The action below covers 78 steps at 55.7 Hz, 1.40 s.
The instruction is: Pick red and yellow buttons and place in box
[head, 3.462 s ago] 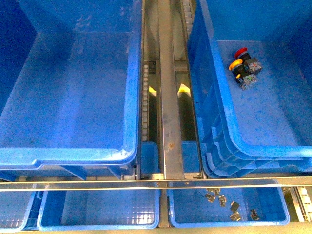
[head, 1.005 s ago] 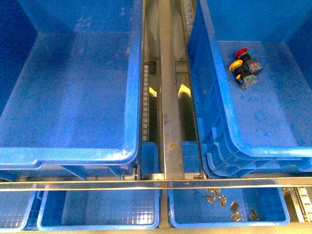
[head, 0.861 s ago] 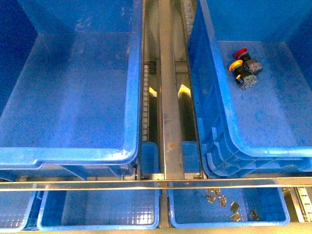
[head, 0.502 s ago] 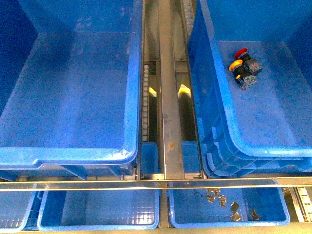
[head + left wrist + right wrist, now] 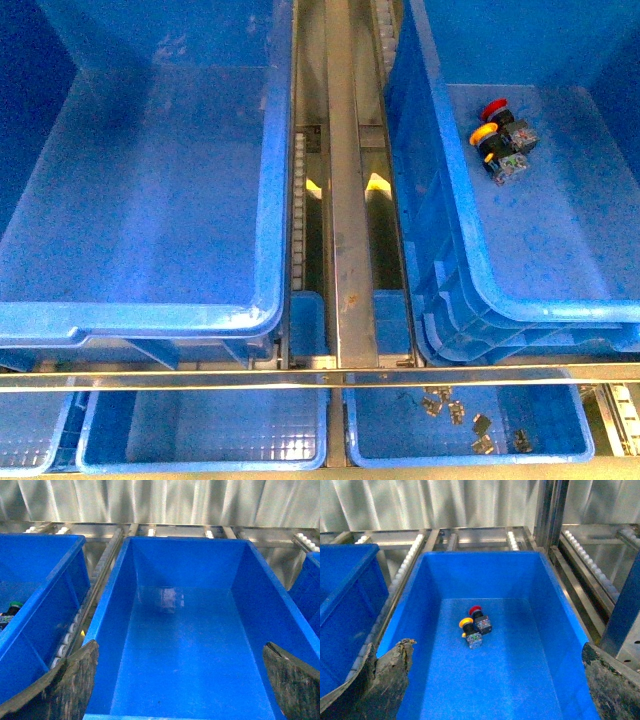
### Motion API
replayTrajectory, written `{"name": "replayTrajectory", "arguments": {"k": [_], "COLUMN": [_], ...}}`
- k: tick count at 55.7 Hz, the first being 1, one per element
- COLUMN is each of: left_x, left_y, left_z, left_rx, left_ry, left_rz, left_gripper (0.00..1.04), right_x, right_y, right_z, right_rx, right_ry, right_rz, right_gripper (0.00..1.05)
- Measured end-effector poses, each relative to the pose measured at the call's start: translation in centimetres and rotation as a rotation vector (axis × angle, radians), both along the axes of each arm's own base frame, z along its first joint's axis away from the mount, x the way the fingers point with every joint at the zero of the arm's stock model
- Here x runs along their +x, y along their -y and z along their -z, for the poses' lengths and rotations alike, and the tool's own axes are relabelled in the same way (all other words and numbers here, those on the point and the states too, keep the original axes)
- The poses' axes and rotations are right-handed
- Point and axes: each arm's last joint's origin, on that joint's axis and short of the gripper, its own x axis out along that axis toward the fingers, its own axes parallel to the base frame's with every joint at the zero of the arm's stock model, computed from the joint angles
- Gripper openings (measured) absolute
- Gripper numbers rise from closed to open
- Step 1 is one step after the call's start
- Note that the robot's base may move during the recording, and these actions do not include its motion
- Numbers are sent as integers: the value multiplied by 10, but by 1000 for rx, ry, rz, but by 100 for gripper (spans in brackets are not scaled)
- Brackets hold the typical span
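A red button (image 5: 475, 611) and a yellow button (image 5: 465, 624) are seen in the right box (image 5: 560, 645), both end effectors are spread wide and empty, so another pickup is judged next.

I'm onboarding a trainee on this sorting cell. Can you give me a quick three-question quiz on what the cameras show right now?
1. True or false: the red button and yellow button lie in the right crate.
2. What does the left crate hold? A) green buttons B) nothing visible C) metal clips
3. Fill in: the small metal parts lie in the near ____ tray.

Key: 1 true; 2 B; 3 right.
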Motion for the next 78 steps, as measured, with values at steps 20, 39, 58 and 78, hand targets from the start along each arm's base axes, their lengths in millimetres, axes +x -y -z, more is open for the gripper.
{"name": "replayTrajectory", "arguments": {"k": [20, 39, 58, 78], "left_x": [0, 0, 0, 0], "left_y": [0, 0, 0, 0], "left_z": [0, 0, 0, 0], "left_rx": [0, 0, 0, 0], "left_ry": [0, 0, 0, 0], "left_rz": [0, 0, 0, 0], "left_gripper": [97, 97, 97, 97], "right_x": [0, 0, 0, 0], "right_y": [0, 0, 0, 0], "right_z": [0, 0, 0, 0], "right_rx": [0, 0, 0, 0], "right_ry": [0, 0, 0, 0], "right_rz": [0, 0, 0, 0], "right_gripper": [99, 99, 99, 99]}}
